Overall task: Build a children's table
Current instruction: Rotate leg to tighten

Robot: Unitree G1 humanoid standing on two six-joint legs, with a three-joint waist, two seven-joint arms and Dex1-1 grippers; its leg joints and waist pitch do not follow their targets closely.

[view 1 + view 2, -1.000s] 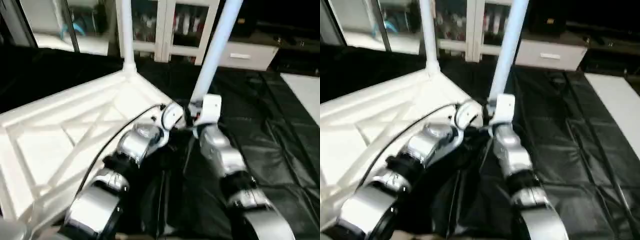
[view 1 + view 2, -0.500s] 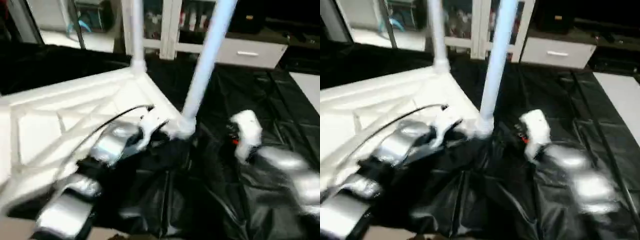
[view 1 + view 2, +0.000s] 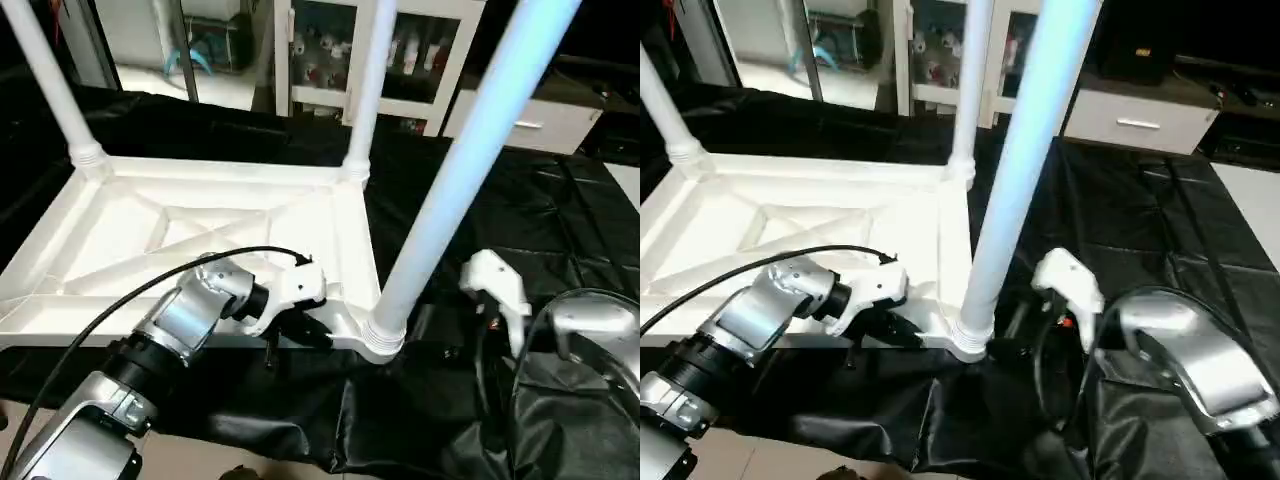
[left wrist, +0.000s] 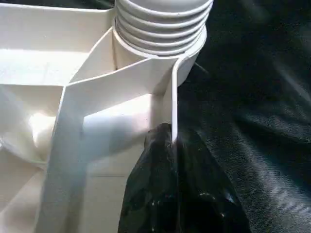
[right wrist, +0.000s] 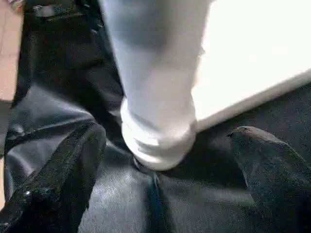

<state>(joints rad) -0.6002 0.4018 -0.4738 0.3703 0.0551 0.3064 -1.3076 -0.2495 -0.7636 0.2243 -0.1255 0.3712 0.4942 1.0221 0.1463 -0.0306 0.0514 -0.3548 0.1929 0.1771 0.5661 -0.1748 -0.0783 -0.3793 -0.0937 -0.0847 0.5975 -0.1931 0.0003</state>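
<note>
The children's table top (image 3: 200, 215) lies upside down on the black-covered work table, ribs facing up. Three white legs stand in its corner sockets: the near one (image 3: 460, 170), a far one (image 3: 365, 90) and a far left one (image 3: 45, 80). My left gripper (image 4: 167, 133) is shut on the top's thin rim wall, just beside the near leg's ribbed socket (image 4: 160, 24). My right gripper (image 5: 167, 133) is open wide, its fingers (image 5: 73, 160) apart to the right of the near leg's base (image 5: 158, 141) without touching it.
Wrinkled black sheeting (image 3: 560, 220) covers the work table to the right of the top. Glass-door cabinets (image 3: 320, 50) and a white drawer unit (image 3: 560, 120) stand behind. A black cable (image 3: 130, 295) runs along my left forearm. The work table's near edge (image 3: 250, 455) is close below the arms.
My right gripper has opened and drawn back to the right of the near leg. The left gripper stays on the rim. The top has been turned and shifted, and more of it shows.
</note>
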